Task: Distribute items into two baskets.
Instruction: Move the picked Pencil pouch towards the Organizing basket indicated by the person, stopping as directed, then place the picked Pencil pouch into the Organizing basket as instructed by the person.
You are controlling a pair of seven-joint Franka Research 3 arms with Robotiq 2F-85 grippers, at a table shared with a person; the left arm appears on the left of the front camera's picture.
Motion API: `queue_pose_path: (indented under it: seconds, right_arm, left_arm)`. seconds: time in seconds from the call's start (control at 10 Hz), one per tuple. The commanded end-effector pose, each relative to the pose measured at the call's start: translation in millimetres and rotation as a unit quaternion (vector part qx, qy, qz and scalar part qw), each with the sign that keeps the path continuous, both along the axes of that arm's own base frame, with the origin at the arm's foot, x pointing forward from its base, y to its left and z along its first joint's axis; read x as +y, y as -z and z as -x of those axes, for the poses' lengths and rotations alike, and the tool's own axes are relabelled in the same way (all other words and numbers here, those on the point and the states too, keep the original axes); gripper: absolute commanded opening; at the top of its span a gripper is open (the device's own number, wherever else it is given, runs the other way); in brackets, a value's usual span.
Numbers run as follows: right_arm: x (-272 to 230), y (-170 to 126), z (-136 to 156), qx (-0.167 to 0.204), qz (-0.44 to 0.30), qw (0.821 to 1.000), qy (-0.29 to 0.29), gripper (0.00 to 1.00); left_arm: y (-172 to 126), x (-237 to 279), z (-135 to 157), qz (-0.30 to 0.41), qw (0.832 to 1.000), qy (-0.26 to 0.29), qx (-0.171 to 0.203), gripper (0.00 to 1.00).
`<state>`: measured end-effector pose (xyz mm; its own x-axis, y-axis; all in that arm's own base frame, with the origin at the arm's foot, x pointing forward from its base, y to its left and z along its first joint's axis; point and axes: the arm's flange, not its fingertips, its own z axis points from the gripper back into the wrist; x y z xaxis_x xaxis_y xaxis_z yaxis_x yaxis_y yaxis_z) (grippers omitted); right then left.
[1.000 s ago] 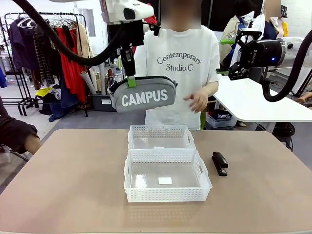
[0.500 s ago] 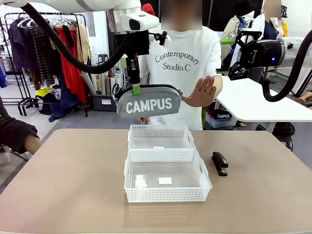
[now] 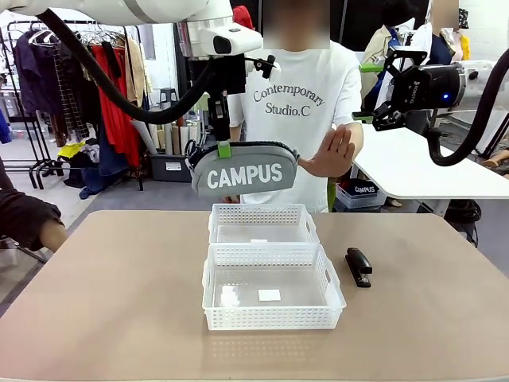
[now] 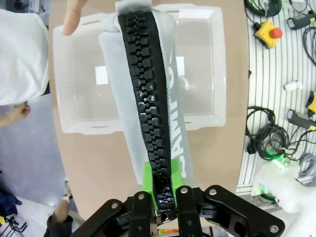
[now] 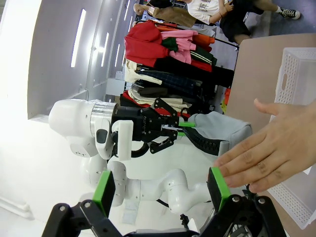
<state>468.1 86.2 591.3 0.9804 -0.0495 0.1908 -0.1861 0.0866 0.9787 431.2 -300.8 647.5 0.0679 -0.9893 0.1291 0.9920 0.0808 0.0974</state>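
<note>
High over a basket [image 4: 197,103], pouch [image 3: 244,173] hangs beneath left pincer [image 3: 224,149] — clamped on its zipper

The right gripper's [image 5: 160,190] green-padded fingers [image 5: 104,190] stand spread wide. Past them a person's open hand [image 5: 269,150] reaches in from the right. Farther off, the left gripper [image 5: 181,127] is clamped on the zipper of a grey zip pouch [image 5: 222,129]. A white lattice basket [image 5: 296,74] sits on the tan table [image 5: 247,89].

Raised left end effector [image 3: 225,149] clamped; right end effector [image 5: 161,189] spread wide.
</note>
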Motion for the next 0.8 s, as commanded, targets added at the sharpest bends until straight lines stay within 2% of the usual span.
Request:
queue_pose_path:
  seconds: [0.0, 0.7]
  right_arm:
    - [-0.5, -2.1, 0.8, -0.002, -0.001, 1.000, -0.001, 1.00]
    - [-0.5, -2.1, 0.8, -0.002, -0.001, 1.000, -0.001, 1.00]
  left_arm:
    - [1.4, -0.3, 0.2, -0.002, 1.000, 0.002, 0.003, 0.00]
    - [1.4, -0.3, 0.2, -0.002, 1.000, 0.002, 0.003, 0.00]
